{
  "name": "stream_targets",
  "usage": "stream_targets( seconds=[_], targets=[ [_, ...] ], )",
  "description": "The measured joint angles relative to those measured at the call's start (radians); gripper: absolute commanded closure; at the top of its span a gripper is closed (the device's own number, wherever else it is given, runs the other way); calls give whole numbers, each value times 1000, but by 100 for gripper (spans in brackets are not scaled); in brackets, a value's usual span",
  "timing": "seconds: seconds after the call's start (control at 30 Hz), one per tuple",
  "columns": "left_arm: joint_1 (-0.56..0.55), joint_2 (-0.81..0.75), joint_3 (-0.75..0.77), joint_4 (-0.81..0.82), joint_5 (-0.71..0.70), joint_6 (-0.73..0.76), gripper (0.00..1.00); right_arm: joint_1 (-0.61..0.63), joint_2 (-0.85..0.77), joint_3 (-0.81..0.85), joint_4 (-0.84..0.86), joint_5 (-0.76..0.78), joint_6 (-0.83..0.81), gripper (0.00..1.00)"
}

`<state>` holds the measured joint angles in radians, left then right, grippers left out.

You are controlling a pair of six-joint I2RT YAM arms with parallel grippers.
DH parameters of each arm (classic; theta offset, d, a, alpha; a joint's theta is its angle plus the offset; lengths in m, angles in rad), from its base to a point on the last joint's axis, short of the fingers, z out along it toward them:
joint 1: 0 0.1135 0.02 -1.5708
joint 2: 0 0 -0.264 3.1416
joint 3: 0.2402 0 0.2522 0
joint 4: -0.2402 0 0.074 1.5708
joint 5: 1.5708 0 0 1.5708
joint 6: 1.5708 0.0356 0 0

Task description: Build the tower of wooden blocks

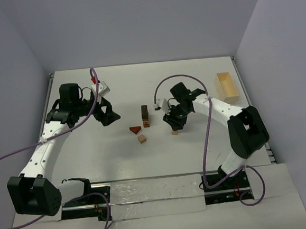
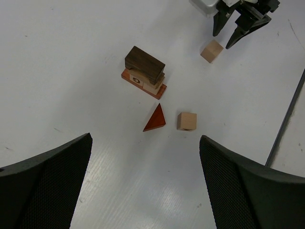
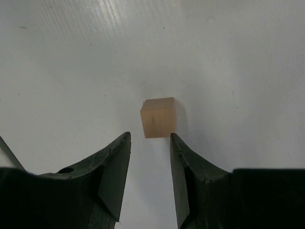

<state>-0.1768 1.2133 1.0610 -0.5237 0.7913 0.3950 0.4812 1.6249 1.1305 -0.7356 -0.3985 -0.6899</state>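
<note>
The wood block tower (image 1: 145, 116) (image 2: 144, 74) stands mid-table: a dark block on tan pieces over a reddish base bar. A red-brown wedge (image 1: 135, 129) (image 2: 156, 119) and a tan cube (image 1: 142, 138) (image 2: 187, 121) lie loose in front of it. A second tan cube (image 1: 174, 132) (image 2: 211, 51) (image 3: 158, 117) rests on the table right of the tower. My right gripper (image 1: 174, 126) (image 2: 223, 40) (image 3: 149, 139) hangs over that cube, partly open, and the cube lies just past its fingertips, outside the gap. My left gripper (image 1: 108, 115) (image 2: 145, 140) is wide open and empty, left of the tower.
A pale wooden open box (image 1: 226, 86) sits at the back right, near the table's right edge. Purple cables loop from both arms. The table's right edge (image 2: 286, 119) shows in the left wrist view.
</note>
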Motion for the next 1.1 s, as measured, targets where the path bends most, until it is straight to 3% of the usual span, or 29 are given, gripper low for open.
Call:
stream_targets(
  seconds=[1.1],
  targets=[
    [0, -58, -87, 1, -27, 55, 1, 81, 57, -23, 70, 92, 18, 51]
  ],
)
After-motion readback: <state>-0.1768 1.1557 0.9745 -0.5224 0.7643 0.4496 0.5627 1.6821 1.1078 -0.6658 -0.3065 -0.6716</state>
